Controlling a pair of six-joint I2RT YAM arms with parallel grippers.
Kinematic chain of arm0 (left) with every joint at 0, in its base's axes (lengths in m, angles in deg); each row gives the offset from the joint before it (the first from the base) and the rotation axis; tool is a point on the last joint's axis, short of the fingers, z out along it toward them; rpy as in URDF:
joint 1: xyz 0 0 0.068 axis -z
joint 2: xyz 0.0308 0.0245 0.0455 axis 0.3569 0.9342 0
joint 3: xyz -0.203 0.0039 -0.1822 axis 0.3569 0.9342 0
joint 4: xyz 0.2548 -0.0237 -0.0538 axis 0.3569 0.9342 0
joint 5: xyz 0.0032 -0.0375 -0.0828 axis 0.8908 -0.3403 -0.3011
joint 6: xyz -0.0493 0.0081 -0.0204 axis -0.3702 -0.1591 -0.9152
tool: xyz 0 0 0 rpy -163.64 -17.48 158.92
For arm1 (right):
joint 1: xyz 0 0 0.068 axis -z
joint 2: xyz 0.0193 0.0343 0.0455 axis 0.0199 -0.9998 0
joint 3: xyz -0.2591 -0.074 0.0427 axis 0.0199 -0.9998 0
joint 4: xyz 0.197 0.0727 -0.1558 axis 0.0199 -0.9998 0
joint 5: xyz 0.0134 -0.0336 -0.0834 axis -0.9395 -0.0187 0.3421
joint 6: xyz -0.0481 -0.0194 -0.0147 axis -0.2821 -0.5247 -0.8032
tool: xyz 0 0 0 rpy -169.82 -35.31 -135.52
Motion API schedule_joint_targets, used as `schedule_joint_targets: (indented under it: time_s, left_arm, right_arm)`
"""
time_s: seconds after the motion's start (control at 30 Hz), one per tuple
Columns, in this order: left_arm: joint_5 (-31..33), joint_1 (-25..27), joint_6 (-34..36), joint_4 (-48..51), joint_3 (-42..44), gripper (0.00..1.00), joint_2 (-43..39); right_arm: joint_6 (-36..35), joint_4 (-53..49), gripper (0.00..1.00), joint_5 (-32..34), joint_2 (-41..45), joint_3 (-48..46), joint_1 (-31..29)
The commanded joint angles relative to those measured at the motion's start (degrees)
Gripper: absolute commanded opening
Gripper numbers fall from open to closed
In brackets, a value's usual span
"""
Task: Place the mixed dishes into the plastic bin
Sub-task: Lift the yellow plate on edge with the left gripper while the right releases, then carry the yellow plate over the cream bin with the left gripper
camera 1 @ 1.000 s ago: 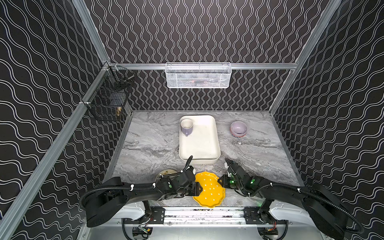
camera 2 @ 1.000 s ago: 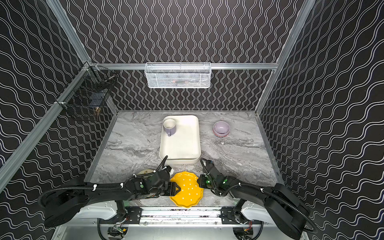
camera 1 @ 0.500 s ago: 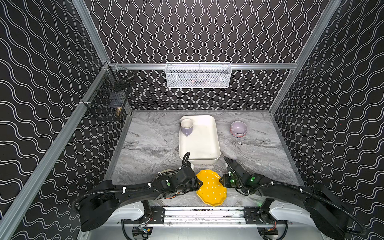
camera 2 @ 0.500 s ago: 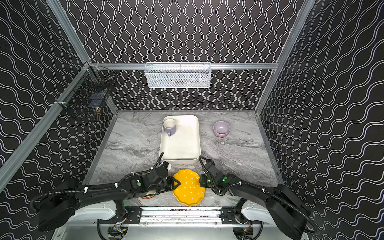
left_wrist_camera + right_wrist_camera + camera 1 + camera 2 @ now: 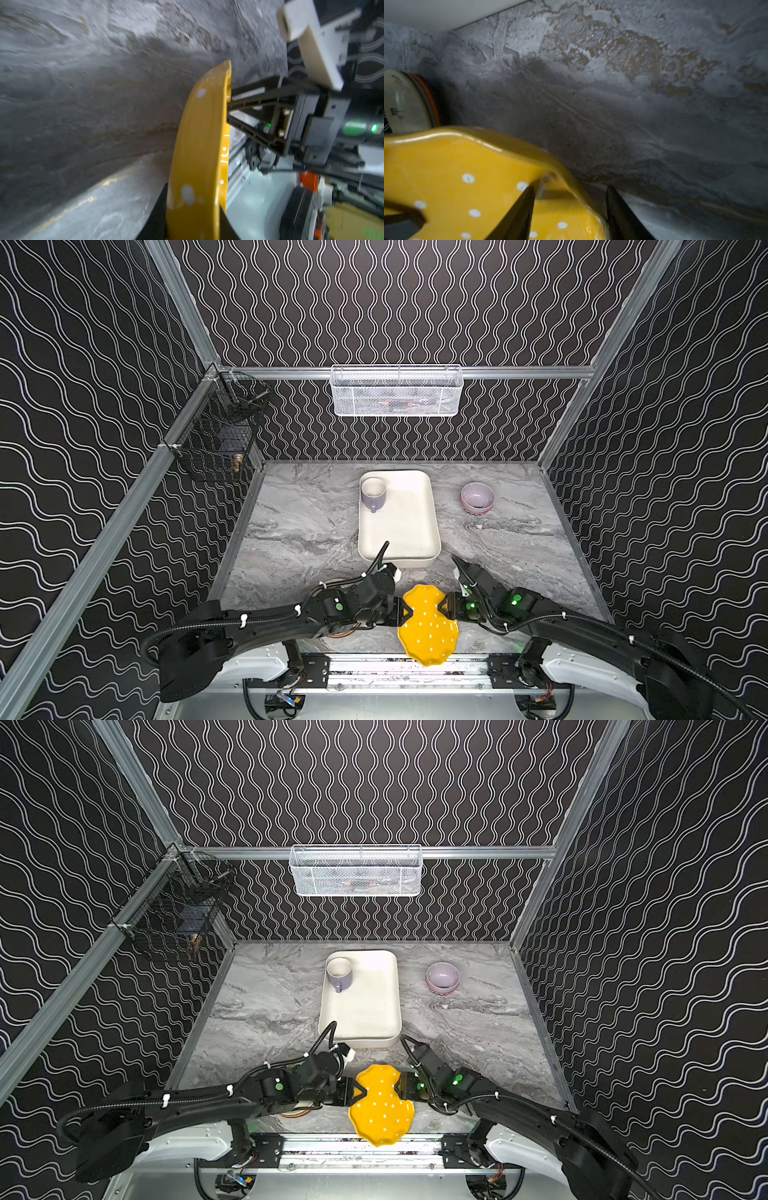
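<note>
The yellow scalloped plate with white dots (image 5: 430, 626) (image 5: 382, 1106) hangs tilted over the table's front edge. My left gripper (image 5: 405, 611) (image 5: 360, 1091) (image 5: 192, 216) is shut on its left rim. My right gripper (image 5: 444, 608) (image 5: 398, 1085) (image 5: 570, 188) is open, its fingers either side of the plate's right rim (image 5: 467, 187) with a gap. The cream plastic bin (image 5: 403, 531) (image 5: 365, 1011) lies mid-table with the lavender mug (image 5: 372, 493) (image 5: 338, 973) in its far left corner. The lilac bowl (image 5: 478, 497) (image 5: 444, 977) stands right of the bin.
A stack of small plates (image 5: 406, 104) with cream top and orange rim sits under my left arm (image 5: 332, 583). A white mesh basket (image 5: 397, 391) hangs on the back wall and a black wire basket (image 5: 216, 439) on the left rail. The bin's near wall (image 5: 436, 12) is close ahead.
My left gripper has closed on the plate's left rim. My right gripper has opened off the right rim. The plate has shifted a little to the right.
</note>
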Motion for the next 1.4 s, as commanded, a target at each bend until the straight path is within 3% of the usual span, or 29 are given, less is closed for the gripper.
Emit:
schedule_joint_targets:
  time_s: [0.0,0.3,0.53,0.77,1.1,1.37]
  left_arm:
    - [-4.0,0.1,3.8,-4.6,-1.8,0.00,-1.0]
    - [-4.2,0.1,4.4,-5.8,-3.9,0.00,2.7]
    - [-1.6,-1.4,8.4,2.0,-12.1,0.00,2.4]
    - [-1.9,-9.7,11.8,7.2,-19.7,0.00,3.6]
    - [-3.9,-24.1,16.7,10.3,-28.5,0.00,9.6]
    - [-3.3,-31.4,18.1,9.9,-32.6,0.00,16.6]
  right_arm:
    - [0.0,-3.9,0.58,1.7,1.6,0.8,-0.1]
    - [-0.2,-4.6,0.59,1.9,-0.2,1.0,0.0]
    - [-1.0,-13.8,0.62,5.8,6.8,7.6,0.0]
    - [-2.0,-24.9,0.66,14.9,12.4,16.3,0.1]
    - [-3.7,-31.5,0.67,20.6,14.2,22.8,0.2]
    - [-4.2,-34.3,0.72,24.0,14.3,26.1,0.2]
